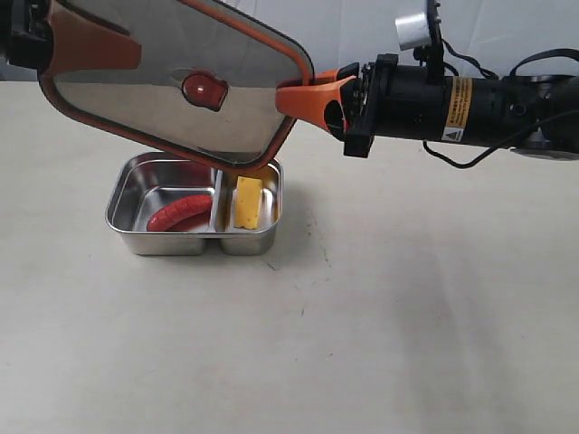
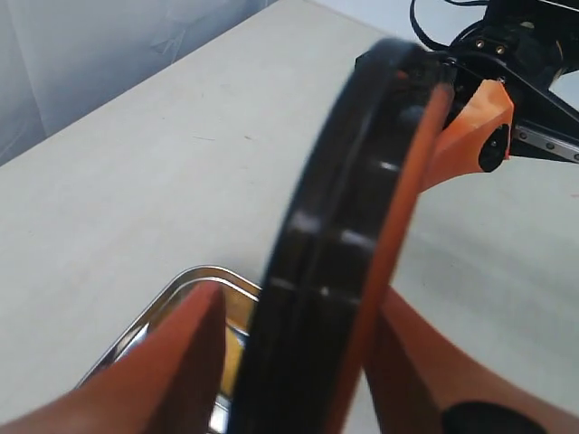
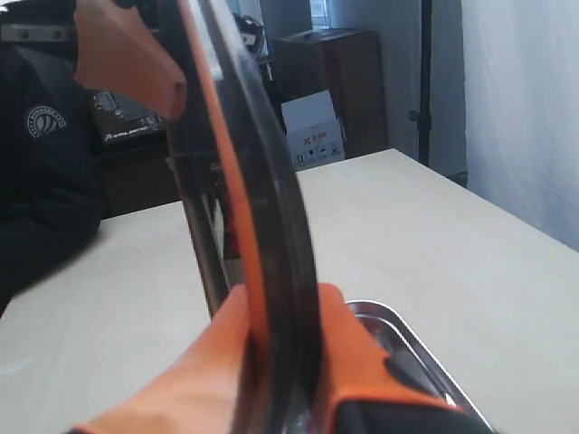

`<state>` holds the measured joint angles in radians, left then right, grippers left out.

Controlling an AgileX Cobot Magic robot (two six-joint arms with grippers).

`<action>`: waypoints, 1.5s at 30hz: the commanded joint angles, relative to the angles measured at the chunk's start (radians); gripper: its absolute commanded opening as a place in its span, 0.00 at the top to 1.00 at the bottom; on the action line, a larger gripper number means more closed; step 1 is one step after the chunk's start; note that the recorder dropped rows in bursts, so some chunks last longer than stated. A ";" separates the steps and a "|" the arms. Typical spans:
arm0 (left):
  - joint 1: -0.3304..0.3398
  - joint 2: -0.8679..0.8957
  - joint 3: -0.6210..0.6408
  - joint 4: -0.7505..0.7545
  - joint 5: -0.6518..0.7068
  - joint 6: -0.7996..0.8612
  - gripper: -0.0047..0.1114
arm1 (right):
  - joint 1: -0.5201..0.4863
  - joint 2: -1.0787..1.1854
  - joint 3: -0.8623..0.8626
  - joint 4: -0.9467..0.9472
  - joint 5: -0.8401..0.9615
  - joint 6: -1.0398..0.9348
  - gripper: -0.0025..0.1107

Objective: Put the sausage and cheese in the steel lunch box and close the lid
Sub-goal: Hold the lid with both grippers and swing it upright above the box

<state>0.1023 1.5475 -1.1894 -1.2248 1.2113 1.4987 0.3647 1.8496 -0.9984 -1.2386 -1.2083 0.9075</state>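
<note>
While the lid (image 1: pixel 172 81) hangs tilted above the steel lunch box (image 1: pixel 127 194), the right gripper (image 1: pixel 308 98) clamps its right corner; the left gripper (image 2: pixel 298 298) straddles its upper-left edge, jaws parted wider than it; the sausage (image 1: pixel 179 213) and the cheese (image 1: pixel 247 202) lie inside

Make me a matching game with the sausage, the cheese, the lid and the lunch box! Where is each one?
Things:
1 sausage
2 cheese
3 lid
4 steel lunch box

Places:
A standing on the table
B in the smaller compartment
C tilted in the air above the box
D in the larger compartment

Pairs: 1-D; 2-B; 3-C; 4-A
</note>
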 commanded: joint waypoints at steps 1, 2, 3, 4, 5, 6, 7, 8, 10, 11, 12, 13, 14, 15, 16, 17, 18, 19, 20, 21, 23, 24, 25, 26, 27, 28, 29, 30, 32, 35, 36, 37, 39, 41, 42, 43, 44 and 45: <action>-0.002 0.001 0.000 0.009 0.010 -0.005 0.56 | -0.004 -0.008 -0.004 0.087 -0.013 -0.004 0.98; -0.002 0.001 0.000 0.009 0.010 -0.005 0.56 | -0.004 -0.008 -0.004 0.087 -0.002 -0.012 0.98; -0.002 -0.001 0.000 0.011 0.010 -0.005 0.56 | -0.004 -0.008 -0.004 0.085 0.014 -0.023 0.98; -0.002 -0.004 0.000 0.011 0.010 -0.005 0.56 | -0.004 -0.008 -0.004 0.079 0.032 -0.022 0.98; -0.002 -0.006 0.000 0.013 0.010 -0.005 0.56 | -0.004 -0.008 -0.004 0.074 0.043 -0.022 0.98; -0.002 -0.011 0.000 0.015 0.010 -0.005 0.56 | -0.004 -0.008 -0.004 0.072 0.054 -0.022 0.98; -0.002 -0.016 0.000 0.026 0.010 -0.005 0.56 | -0.004 -0.008 -0.004 0.072 0.059 -0.022 0.98; -0.002 -0.019 0.000 0.038 0.010 -0.005 0.56 | -0.004 -0.008 -0.004 0.072 0.066 -0.022 0.98; -0.002 -0.030 0.000 0.070 -0.020 -0.008 0.56 | -0.004 -0.008 -0.004 0.072 0.081 -0.025 0.98; -0.002 -0.041 0.000 0.087 -0.044 -0.027 0.56 | -0.004 -0.008 -0.004 0.072 0.106 -0.025 0.98; -0.002 -0.042 0.000 0.087 -0.046 -0.027 0.56 | -0.004 -0.008 -0.004 0.072 0.115 -0.025 0.98; -0.002 -0.047 0.000 0.071 -0.043 -0.027 0.56 | -0.004 -0.008 -0.004 0.070 0.139 -0.025 0.98; -0.002 -0.051 0.000 0.059 -0.041 -0.027 0.56 | -0.004 -0.008 -0.004 0.070 0.146 -0.025 0.98; -0.002 -0.055 0.000 0.050 -0.040 -0.027 0.56 | -0.004 -0.008 -0.004 0.070 0.162 -0.025 0.98; -0.002 -0.058 0.000 0.053 -0.040 -0.027 0.56 | -0.004 -0.008 -0.004 0.064 0.167 -0.025 0.98; -0.002 -0.065 0.000 0.054 -0.040 -0.027 0.56 | -0.004 -0.008 -0.004 0.059 0.181 -0.025 0.98; -0.002 -0.073 0.000 0.053 -0.040 -0.027 0.56 | -0.004 -0.008 -0.004 0.059 0.193 -0.025 0.98; -0.002 -0.081 0.000 0.053 -0.040 -0.027 0.56 | -0.004 -0.008 -0.004 0.059 0.197 -0.025 0.98; -0.002 -0.093 0.000 0.053 -0.045 -0.027 0.56 | -0.004 -0.008 -0.004 0.056 0.214 -0.025 0.98; -0.002 -0.103 0.000 0.055 -0.045 -0.027 0.56 | -0.004 -0.008 -0.004 0.056 0.225 -0.025 0.98; -0.002 -0.128 0.000 0.065 -0.065 -0.027 0.56 | -0.004 -0.008 -0.004 0.056 0.242 -0.025 0.98; -0.002 -0.144 0.000 0.075 -0.084 -0.027 0.56 | -0.004 -0.008 -0.004 0.056 0.258 -0.025 0.98; -0.002 -0.156 0.000 0.075 -0.094 -0.027 0.56 | -0.004 -0.008 -0.004 0.056 0.270 -0.025 0.98; -0.002 -0.172 0.000 0.075 -0.109 -0.027 0.56 | -0.004 -0.008 -0.004 0.051 0.306 -0.025 0.98; -0.002 -0.183 0.000 0.075 -0.116 -0.027 0.56 | -0.004 -0.008 -0.004 0.048 0.318 -0.025 0.98; -0.002 -0.193 0.000 0.073 -0.120 -0.027 0.56 | -0.004 -0.008 -0.004 0.039 0.325 -0.025 0.98; -0.002 -0.204 0.000 0.073 -0.123 -0.027 0.56 | -0.004 -0.008 -0.004 0.036 0.334 -0.025 0.98; -0.002 -0.214 0.000 0.073 -0.135 -0.027 0.56 | -0.004 -0.008 -0.004 0.036 0.342 -0.025 0.98; -0.002 -0.232 0.000 0.077 -0.161 -0.027 0.56 | -0.004 -0.008 -0.004 0.036 0.348 -0.025 0.98; -0.002 -0.253 0.000 0.088 -0.190 -0.027 0.56 | -0.004 -0.008 -0.004 0.036 0.348 -0.047 0.98; -0.002 -0.259 0.000 0.103 -0.211 -0.027 0.56 | -0.004 -0.008 -0.004 0.036 0.349 -0.061 0.98; -0.002 -0.267 0.000 0.127 -0.227 -0.034 0.56 | -0.004 -0.008 -0.004 0.036 0.349 -0.072 0.98; -0.002 -0.280 0.000 0.180 -0.266 -0.070 0.57 | -0.004 -0.012 -0.013 0.031 0.349 -0.090 0.98; -0.002 -0.293 0.000 0.236 -0.301 -0.122 0.58 | -0.002 -0.014 -0.033 0.018 0.347 -0.098 0.98; -0.002 -0.301 0.000 0.268 -0.311 -0.143 0.60 | 0.003 -0.018 -0.047 0.002 0.343 -0.105 0.98; -0.002 -0.307 0.000 0.286 -0.319 -0.161 0.63 | 0.008 -0.021 -0.064 -0.014 0.343 -0.107 0.98; -0.002 -0.312 0.000 0.299 -0.323 -0.172 0.67 | 0.011 -0.025 -0.079 -0.033 0.345 -0.107 0.98; -0.002 -0.317 0.000 0.307 -0.323 -0.187 0.73 | 0.020 -0.027 -0.099 -0.070 0.348 -0.107 0.98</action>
<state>0.1023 1.2522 -1.1894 -0.9506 0.9073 1.3601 0.3715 1.8433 -1.0524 -1.2538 -0.8502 0.8134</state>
